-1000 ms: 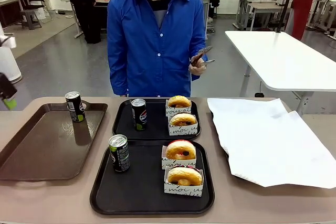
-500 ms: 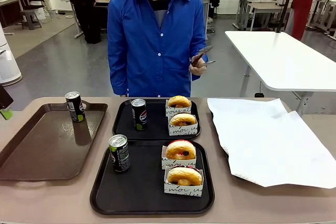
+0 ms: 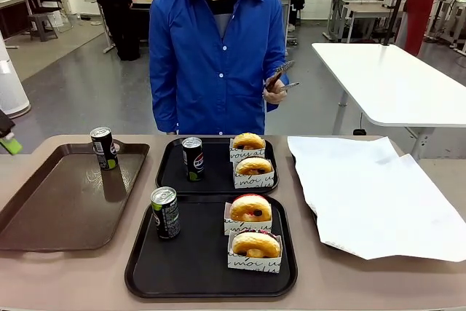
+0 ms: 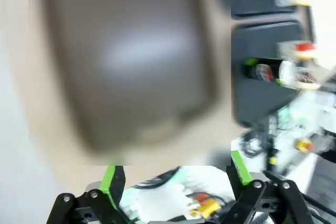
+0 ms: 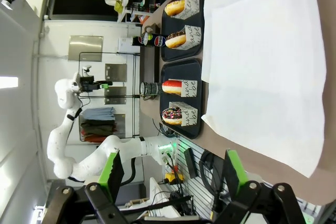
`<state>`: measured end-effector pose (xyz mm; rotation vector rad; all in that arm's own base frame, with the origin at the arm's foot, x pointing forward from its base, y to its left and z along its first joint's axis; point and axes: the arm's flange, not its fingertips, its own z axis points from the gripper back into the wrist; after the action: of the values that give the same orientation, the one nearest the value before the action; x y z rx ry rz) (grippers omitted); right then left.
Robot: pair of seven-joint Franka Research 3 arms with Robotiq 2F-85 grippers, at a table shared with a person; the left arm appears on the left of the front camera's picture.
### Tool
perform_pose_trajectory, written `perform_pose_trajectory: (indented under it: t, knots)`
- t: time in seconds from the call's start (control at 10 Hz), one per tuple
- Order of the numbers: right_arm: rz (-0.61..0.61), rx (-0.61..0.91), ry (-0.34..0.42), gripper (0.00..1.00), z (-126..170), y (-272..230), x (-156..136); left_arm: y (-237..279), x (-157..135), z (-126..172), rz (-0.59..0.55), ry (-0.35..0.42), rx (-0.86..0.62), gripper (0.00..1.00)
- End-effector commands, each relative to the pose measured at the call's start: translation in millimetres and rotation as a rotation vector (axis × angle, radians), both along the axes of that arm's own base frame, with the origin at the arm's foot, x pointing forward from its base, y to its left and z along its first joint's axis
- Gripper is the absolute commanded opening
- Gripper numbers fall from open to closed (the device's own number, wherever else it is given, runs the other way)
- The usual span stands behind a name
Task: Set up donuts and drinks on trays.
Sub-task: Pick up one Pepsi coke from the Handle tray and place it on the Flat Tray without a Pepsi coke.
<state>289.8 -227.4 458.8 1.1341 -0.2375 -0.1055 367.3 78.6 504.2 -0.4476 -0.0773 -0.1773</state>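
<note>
Two black trays lie mid-table. On the far tray (image 3: 173, 174) stand a drink can (image 3: 193, 158) and two boxed donuts (image 3: 248, 145) (image 3: 254, 168). The near tray (image 3: 195, 261) carries a can (image 3: 165, 212), a red-glazed donut (image 3: 250, 210) and a chocolate donut (image 3: 255, 245) with sprinkles. A third can (image 3: 104, 148) stands on the brown tray (image 3: 65, 209). My left gripper (image 3: 7, 138) shows at the far left edge; in its blurred wrist view it (image 4: 174, 179) is open and holds nothing. My right gripper (image 5: 173, 171) is open above the table's right end, beyond the white paper (image 5: 262, 51).
A white paper sheet (image 3: 378, 194) covers the table's right part. A person in a blue shirt (image 3: 215, 56) stands at the far side holding tongs (image 3: 279, 76). A white table (image 3: 393, 78) stands behind at the right.
My left arm has turned its gripper but stayed at the picture's left edge; still just the gripper's tip shows there. The trays, cans and donuts have not moved.
</note>
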Motion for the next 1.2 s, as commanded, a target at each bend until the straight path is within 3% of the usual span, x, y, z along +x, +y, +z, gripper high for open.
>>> perform_pose_trajectory:
  t: [0.0, 0.3, 0.7, 1.1]
  knots:
    - [0.005, 0.013, -0.017, 1.0, 1, 0, 1, 43, 17, 5, -0.064, 0.127, -0.421, 1.0]
    - [0.005, 0.013, -0.017, 1.0, 1, 0, 1, 90, 7, -11, -0.005, 0.051, -0.689, 1.0]
    - [0.005, 0.013, -0.017, 1.0, 1, 0, 1, 140, -36, -38, 0.183, -0.067, -0.684, 1.0]
    - [0.005, 0.013, -0.017, 1.0, 1, 0, 1, 148, -42, -46, 0.277, -0.117, -0.661, 1.0]
